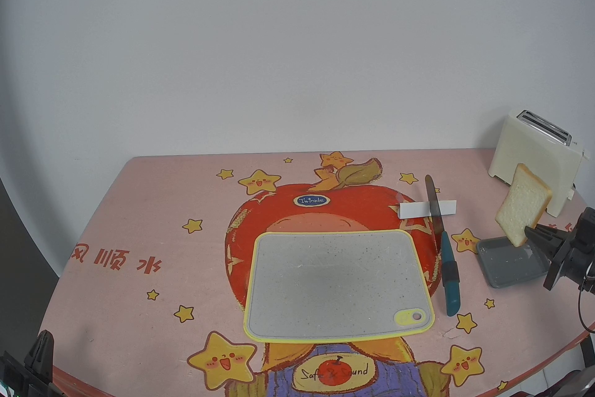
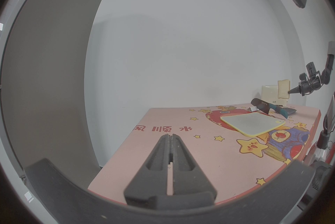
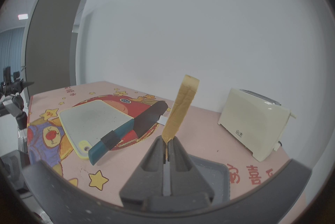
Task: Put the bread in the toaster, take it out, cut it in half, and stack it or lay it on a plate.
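A slice of bread (image 1: 524, 204) hangs upright in the air above the grey plate (image 1: 512, 262) at the table's right side. My right gripper (image 1: 534, 234) is shut on the slice's lower corner, seen edge-on in the right wrist view as bread (image 3: 181, 107) rising from the right gripper (image 3: 166, 142). The cream toaster (image 1: 538, 155) stands just behind it at the far right, its slots facing up. A knife (image 1: 442, 243) with a teal handle lies between the plate and the cutting board (image 1: 338, 284). My left gripper (image 2: 170, 141) is shut and empty, off the table's near left corner.
A white strip (image 1: 427, 209) lies under the knife blade. The table's left third is bare patterned cloth. A grey wall stands close behind the table; the table's right edge runs just past the toaster.
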Tool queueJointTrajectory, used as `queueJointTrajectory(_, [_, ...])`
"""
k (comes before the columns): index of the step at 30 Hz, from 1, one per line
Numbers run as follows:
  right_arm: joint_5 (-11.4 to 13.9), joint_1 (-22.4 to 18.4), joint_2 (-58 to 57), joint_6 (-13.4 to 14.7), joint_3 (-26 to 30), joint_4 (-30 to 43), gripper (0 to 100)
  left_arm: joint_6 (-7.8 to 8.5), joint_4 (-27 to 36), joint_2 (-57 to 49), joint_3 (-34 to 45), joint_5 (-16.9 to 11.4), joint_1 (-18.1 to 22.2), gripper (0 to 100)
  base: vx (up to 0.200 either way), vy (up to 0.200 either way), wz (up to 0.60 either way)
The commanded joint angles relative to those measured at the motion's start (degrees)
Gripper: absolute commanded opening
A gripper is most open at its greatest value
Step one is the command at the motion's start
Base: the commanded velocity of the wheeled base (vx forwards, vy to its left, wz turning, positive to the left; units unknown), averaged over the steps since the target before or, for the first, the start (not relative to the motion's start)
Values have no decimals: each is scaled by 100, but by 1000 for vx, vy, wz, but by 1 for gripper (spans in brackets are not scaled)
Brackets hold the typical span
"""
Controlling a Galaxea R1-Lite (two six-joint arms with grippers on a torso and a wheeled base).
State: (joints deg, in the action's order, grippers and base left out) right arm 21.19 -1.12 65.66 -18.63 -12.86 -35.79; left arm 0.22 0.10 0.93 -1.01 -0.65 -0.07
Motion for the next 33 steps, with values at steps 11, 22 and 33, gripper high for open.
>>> queueJointTrajectory(11, [26, 262, 44, 17, -199, 28, 0, -4, -1, -93, 101, 3, -1, 0, 0, -200, 0])
queueJointTrajectory(22, [35, 235, -80, 184, -1298, 1435, 0, -4, -1, -93, 101, 3, -1, 0, 0, -200, 0])
queueJointTrajectory(33, [351, 147, 237, 184, -2230, 1786, 0, -4, -1, -93, 101, 3, -1, 0, 0, -200, 0])
